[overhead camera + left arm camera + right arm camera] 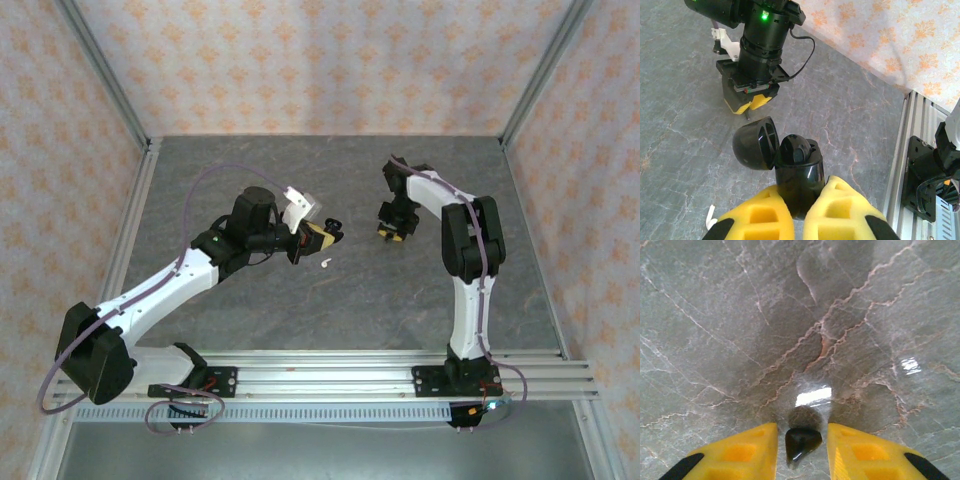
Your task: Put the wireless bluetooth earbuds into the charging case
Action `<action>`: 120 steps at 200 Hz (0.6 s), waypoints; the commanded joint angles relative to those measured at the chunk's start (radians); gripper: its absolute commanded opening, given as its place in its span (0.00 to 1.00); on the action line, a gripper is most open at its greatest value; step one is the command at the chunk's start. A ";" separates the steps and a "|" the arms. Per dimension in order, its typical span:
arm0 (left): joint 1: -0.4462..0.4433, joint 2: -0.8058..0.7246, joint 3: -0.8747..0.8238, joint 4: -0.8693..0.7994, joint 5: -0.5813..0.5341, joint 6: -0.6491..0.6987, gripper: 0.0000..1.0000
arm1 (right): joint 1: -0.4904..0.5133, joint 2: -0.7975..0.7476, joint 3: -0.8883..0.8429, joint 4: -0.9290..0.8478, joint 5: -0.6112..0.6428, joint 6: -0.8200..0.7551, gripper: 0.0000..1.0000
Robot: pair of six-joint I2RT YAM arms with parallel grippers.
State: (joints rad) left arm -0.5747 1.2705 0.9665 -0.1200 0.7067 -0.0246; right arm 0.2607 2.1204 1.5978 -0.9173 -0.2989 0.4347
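Black earbud (pixel 801 442) between right gripper (pixel 802 434) fingers

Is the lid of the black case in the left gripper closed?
No, the lid is swung open beside the black case.

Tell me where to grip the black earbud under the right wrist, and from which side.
Pinch the black earbud across its glossy rounded body, coming straight down from above. It lies on the table, probably too low for a sideways approach, and the right gripper straddles it, jaws apart either side.
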 commanded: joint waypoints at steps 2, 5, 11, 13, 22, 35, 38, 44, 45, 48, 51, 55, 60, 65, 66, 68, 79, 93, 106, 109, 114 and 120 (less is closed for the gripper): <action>-0.002 -0.016 0.012 0.016 0.022 0.021 0.00 | -0.002 0.027 0.022 -0.028 0.017 -0.011 0.28; -0.001 -0.017 0.010 0.017 0.021 0.021 0.00 | -0.002 0.027 0.022 -0.029 0.016 -0.012 0.27; -0.001 -0.021 0.008 0.019 0.019 0.021 0.00 | -0.002 0.026 0.022 -0.031 0.015 -0.012 0.26; -0.002 -0.023 0.006 0.021 0.018 0.021 0.00 | -0.002 0.026 0.022 -0.031 0.015 -0.013 0.26; -0.002 -0.026 -0.002 0.024 0.016 0.020 0.00 | -0.002 0.027 0.022 -0.035 0.015 -0.014 0.24; -0.001 -0.032 -0.009 0.028 0.013 0.019 0.00 | -0.002 0.024 0.023 -0.045 0.012 -0.021 0.21; -0.002 -0.035 -0.010 0.027 0.012 0.018 0.00 | -0.002 0.023 0.023 -0.047 0.012 -0.023 0.21; -0.002 -0.038 -0.013 0.029 0.010 0.018 0.00 | -0.001 0.022 0.024 -0.052 0.012 -0.024 0.20; -0.002 -0.038 -0.014 0.029 0.010 0.018 0.00 | -0.001 0.022 0.025 -0.053 0.013 -0.024 0.19; -0.001 -0.040 -0.015 0.029 0.009 0.018 0.00 | -0.002 0.020 0.025 -0.055 0.011 -0.025 0.19; -0.001 -0.043 -0.017 0.029 0.007 0.018 0.00 | -0.002 0.019 0.025 -0.057 0.009 -0.025 0.18; -0.001 -0.045 -0.021 0.029 0.005 0.018 0.00 | -0.002 0.016 0.025 -0.059 0.008 -0.027 0.17; 0.000 -0.049 -0.024 0.030 0.001 0.018 0.00 | -0.002 0.012 0.025 -0.062 0.004 -0.026 0.16; 0.000 -0.056 -0.031 0.031 -0.002 0.017 0.00 | -0.002 0.007 0.025 -0.063 0.001 -0.025 0.16; 0.000 -0.057 -0.032 0.031 -0.003 0.018 0.00 | -0.002 0.005 0.025 -0.063 0.000 -0.025 0.16; 0.000 -0.060 -0.034 0.033 -0.005 0.018 0.00 | -0.002 0.003 0.025 -0.064 -0.001 -0.024 0.15; 0.001 -0.073 -0.049 0.041 -0.014 0.020 0.00 | -0.001 -0.014 0.022 -0.070 -0.009 -0.020 0.15; 0.003 -0.091 -0.068 0.052 -0.025 0.018 0.00 | 0.000 -0.040 0.017 -0.079 -0.014 -0.017 0.14; 0.007 -0.106 -0.087 0.064 -0.037 0.017 0.00 | 0.006 -0.069 0.012 -0.085 -0.014 -0.017 0.13; 0.007 -0.110 -0.092 0.069 -0.040 0.016 0.00 | 0.007 -0.076 0.011 -0.088 -0.013 -0.016 0.13; 0.007 -0.116 -0.101 0.077 -0.044 0.013 0.00 | 0.009 -0.086 0.010 -0.091 -0.013 -0.017 0.13; 0.007 -0.123 -0.112 0.089 -0.052 0.009 0.00 | 0.012 -0.097 0.011 -0.097 -0.011 -0.020 0.13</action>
State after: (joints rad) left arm -0.5743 1.1873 0.8921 -0.1032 0.6930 -0.0246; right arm 0.2600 2.1109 1.6054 -0.9565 -0.3134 0.4179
